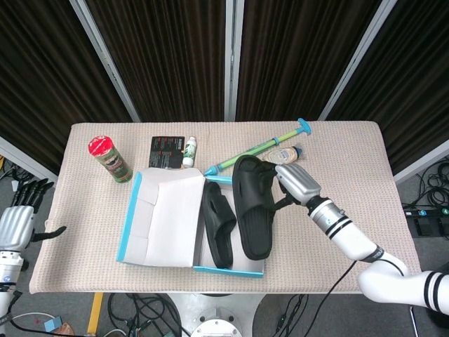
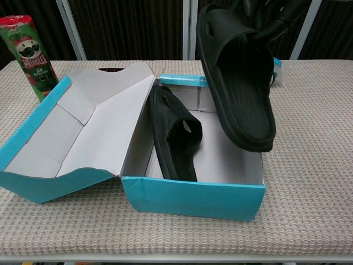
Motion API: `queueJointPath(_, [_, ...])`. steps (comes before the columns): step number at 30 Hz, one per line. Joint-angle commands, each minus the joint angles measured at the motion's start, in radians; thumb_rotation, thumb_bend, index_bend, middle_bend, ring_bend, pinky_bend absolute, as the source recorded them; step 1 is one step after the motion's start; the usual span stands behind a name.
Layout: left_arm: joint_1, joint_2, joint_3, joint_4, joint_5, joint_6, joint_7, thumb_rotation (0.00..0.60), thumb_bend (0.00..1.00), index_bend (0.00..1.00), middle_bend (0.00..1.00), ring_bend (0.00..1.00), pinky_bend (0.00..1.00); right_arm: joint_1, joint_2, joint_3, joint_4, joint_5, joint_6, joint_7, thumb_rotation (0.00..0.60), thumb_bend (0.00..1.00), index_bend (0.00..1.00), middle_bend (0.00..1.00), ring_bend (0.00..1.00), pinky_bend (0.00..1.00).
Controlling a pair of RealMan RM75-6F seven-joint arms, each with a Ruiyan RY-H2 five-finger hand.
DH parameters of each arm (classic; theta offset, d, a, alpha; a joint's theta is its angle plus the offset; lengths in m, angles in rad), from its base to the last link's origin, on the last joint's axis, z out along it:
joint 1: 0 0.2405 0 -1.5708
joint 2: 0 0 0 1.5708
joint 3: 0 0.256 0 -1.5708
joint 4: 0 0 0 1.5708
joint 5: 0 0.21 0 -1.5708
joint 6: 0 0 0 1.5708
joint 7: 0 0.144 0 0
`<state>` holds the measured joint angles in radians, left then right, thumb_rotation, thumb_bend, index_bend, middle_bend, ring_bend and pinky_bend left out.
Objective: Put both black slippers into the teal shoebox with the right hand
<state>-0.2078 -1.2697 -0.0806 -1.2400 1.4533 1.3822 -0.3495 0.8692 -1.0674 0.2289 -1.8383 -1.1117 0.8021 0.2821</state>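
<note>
The teal shoebox (image 1: pixel 133 210) (image 2: pixel 187 196) lies open on the table, its lid folded out to the left. One black slipper (image 1: pixel 218 225) (image 2: pixel 175 135) rests inside along the box's left wall. My right hand (image 1: pixel 293 184) holds the second black slipper (image 1: pixel 254 207) (image 2: pixel 237 77) by its strap, in the air over the right half of the box, heel end low. In the chest view only the dark fingers (image 2: pixel 270 11) show at the top edge. My left hand (image 1: pixel 19 221) hangs open off the table's left edge, holding nothing.
A Pringles can (image 1: pixel 110 159) (image 2: pixel 30 55) stands at the back left. A dark packet (image 1: pixel 168 151), a small white bottle (image 1: pixel 189 151), a green-and-teal pump (image 1: pixel 259 147) and a mayonnaise bottle (image 1: pixel 284 154) lie behind the box.
</note>
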Motion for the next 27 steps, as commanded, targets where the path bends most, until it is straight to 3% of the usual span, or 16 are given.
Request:
queueJointPath(1, [0.000, -0.001, -0.002, 0.006, -0.001, 0.001, -0.005, 0.600, 0.06, 0.10, 0.07, 0.00, 0.01, -0.023, -0.071, 0.018, 0.046, -0.075, 0.018, 0.086, 0.600, 0.28, 0.61, 0.51, 0.49, 0.69])
queueJointPath(12, [0.004, -0.010, -0.003, 0.032, -0.001, 0.003, -0.016, 0.600, 0.06, 0.10, 0.07, 0.00, 0.01, -0.073, -0.229, -0.009, 0.208, -0.243, 0.067, 0.346, 0.600, 0.27, 0.61, 0.51, 0.49, 0.69])
queueJointPath(27, [0.006, -0.025, 0.000, 0.057, 0.002, 0.004, -0.018, 0.600, 0.06, 0.10, 0.07, 0.00, 0.01, -0.081, -0.313, -0.067, 0.394, -0.363, 0.066, 0.601, 0.600, 0.27, 0.61, 0.51, 0.49, 0.69])
